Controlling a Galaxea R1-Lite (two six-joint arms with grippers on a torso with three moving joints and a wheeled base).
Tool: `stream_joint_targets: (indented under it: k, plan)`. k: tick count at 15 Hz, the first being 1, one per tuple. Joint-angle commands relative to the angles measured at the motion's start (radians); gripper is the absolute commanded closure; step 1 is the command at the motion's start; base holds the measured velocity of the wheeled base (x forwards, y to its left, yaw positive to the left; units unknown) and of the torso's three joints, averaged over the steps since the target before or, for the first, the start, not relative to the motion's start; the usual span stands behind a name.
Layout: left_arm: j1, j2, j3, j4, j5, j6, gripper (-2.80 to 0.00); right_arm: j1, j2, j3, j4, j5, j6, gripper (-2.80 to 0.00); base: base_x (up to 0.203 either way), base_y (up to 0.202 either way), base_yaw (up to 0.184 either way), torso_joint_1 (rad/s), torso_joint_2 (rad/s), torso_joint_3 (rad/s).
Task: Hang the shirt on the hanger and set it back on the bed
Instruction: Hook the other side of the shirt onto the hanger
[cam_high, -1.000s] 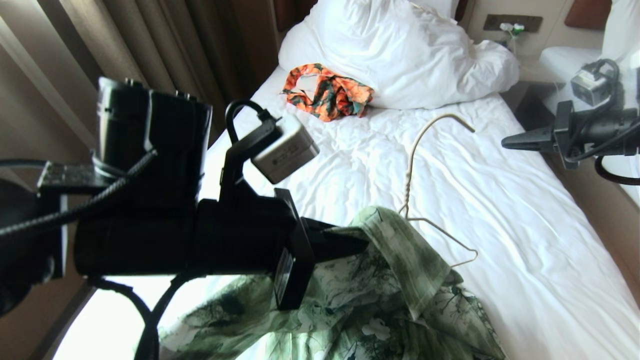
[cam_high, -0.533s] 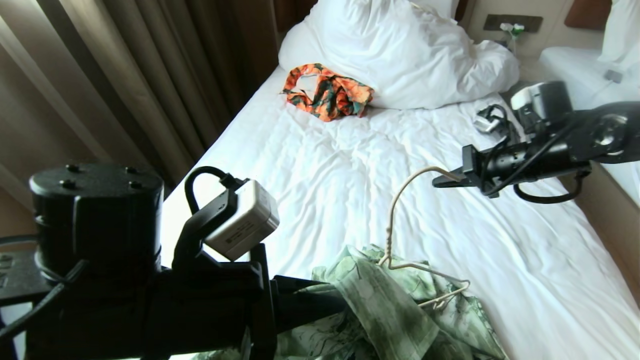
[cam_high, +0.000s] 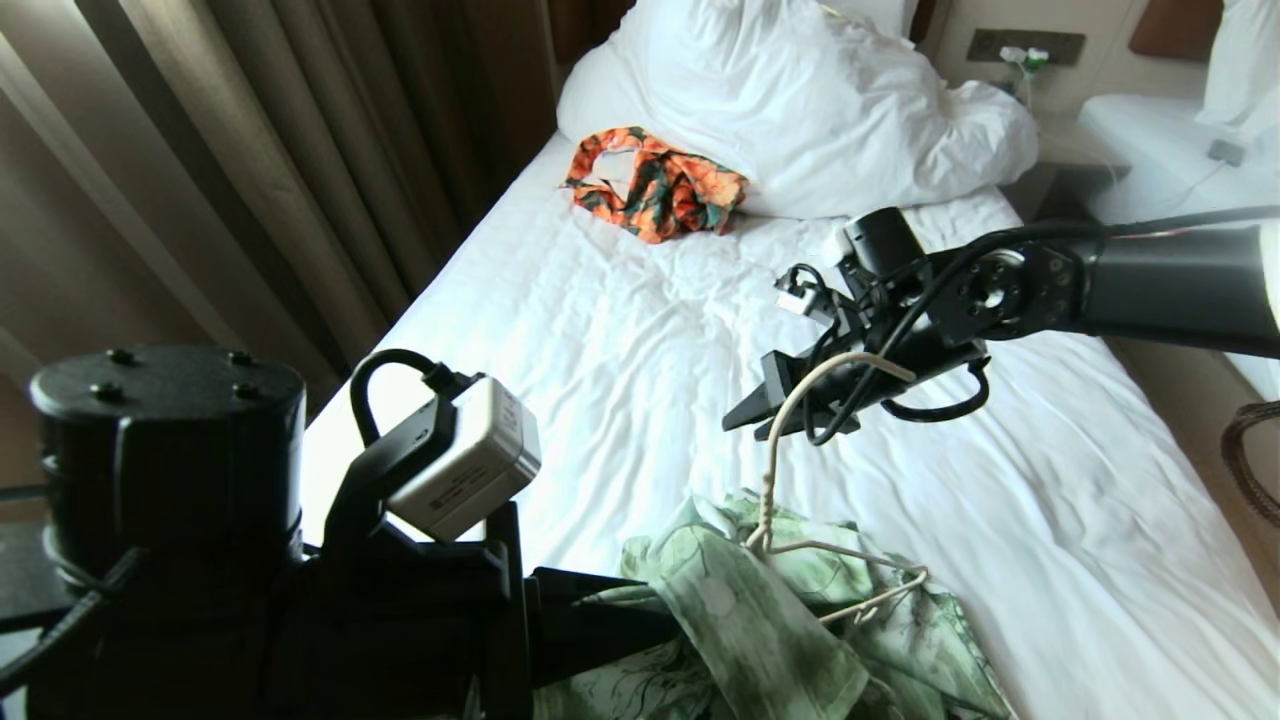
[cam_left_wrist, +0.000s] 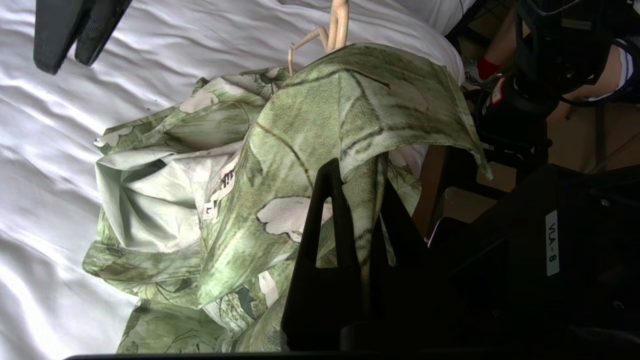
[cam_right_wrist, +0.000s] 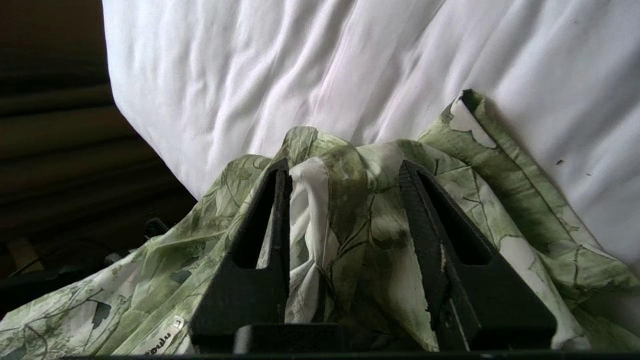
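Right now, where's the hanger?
Head view, lower centre: the hanger stands upright out of the shirt on the bed, its hook by the right gripper.

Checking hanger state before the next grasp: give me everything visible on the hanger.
The hanger is thin cream-white wire with a twisted neck and a curved hook. It stands roughly upright at the foot of the bed, its lower frame partly buried in the bunched green shirt. The hook arcs up in front of the open right gripper; contact there is unclear. The left gripper pinches shirt fabric, not the wire.
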Motion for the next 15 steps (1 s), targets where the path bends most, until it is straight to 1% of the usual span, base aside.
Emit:
stream_joint_targets:
  k: [1, 5, 7, 10, 13, 14, 15]
  plan:
    - [0.001, 0.006, 0.012, -0.009, -0.002, 0.001, 0.0, 0.035, 0.032, -0.013, 0.016, 0.002, -0.01, -2.8, 0.0, 0.0, 0.0, 0.0, 0.0, 0.0]
    - [0.001, 0.012, 0.026, -0.037, -0.002, 0.002, 0.0, 0.05, 0.055, -0.002, 0.047, 0.002, -0.016, -2.8, 0.0, 0.0, 0.0, 0.0, 0.0, 0.0]
    - [0.001, 0.011, 0.029, -0.039, -0.002, 0.004, 0.0, 0.062, 0.062, 0.005, 0.09, 0.002, -0.056, -2.8, 0.0, 0.0, 0.0, 0.0, 0.0, 0.0]
    - [0.001, 0.008, 0.032, -0.039, -0.002, 0.002, 0.0, 0.084, 0.08, 0.03, 0.092, -0.012, -0.065, -2.8, 0.0, 0.0, 0.0, 0.0, 0.0, 0.0]
    - [0.004, 0.004, 0.04, -0.04, -0.002, 0.002, 0.0, 0.1, 0.107, 0.036, 0.09, -0.059, -0.067, -2.8, 0.0, 0.0, 0.0, 0.0, 0.0, 0.0]
    - [0.004, 0.003, 0.044, -0.047, -0.002, 0.002, 0.0, 0.102, 0.115, 0.036, 0.088, -0.067, -0.068, 0.0, 0.0, 0.0, 0.0, 0.0, 0.0, 0.0]
    - [0.004, 0.002, 0.05, -0.06, -0.002, 0.002, 0.0, 0.102, 0.118, 0.036, 0.082, -0.076, -0.071, 0.0, 0.0, 0.0, 0.0, 0.0, 0.0, 0.0]
